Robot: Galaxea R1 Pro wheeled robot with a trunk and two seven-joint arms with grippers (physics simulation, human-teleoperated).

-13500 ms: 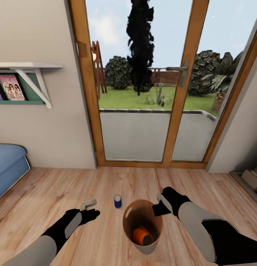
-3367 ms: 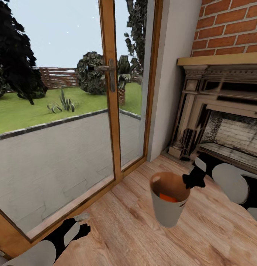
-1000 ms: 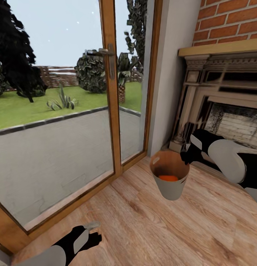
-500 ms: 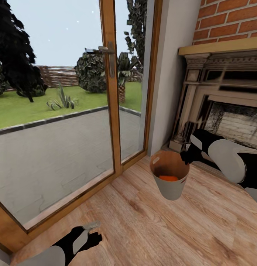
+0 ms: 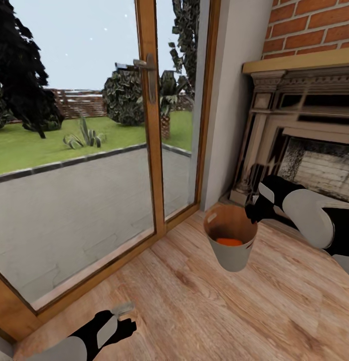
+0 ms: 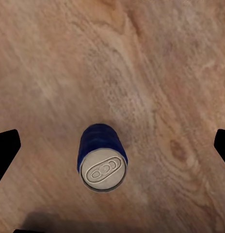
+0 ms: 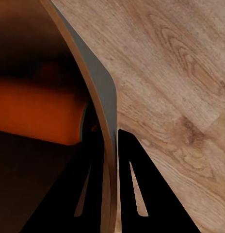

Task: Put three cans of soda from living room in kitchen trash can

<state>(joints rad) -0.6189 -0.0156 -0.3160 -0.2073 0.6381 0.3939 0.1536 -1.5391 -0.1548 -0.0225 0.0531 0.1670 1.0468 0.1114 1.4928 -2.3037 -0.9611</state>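
Blue can [image 6: 103, 158] stands upright on the floor, lower centre of left wrist frame, midway btwn the left gripper's [image 6: 112, 145] spread fingers; left arm nearest. Right gripper [image 7: 110, 184] fingers pinch bin [image 5: 230, 244] rim, orange can [image 5: 228, 241] inside.

Light wood floor [image 5: 204, 306] meets a wood-framed glass door [image 5: 149, 145] beside a brick fireplace [image 5: 305, 125].

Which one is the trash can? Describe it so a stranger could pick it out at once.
Start at the brick fireplace on the right and come down to the wood floor in front of its hearth. There the right gripper pinches the rim of the trash can, held off the floor. It is a small tapered bin, pale grey outside, copper-brown inside, with an orange can in it.
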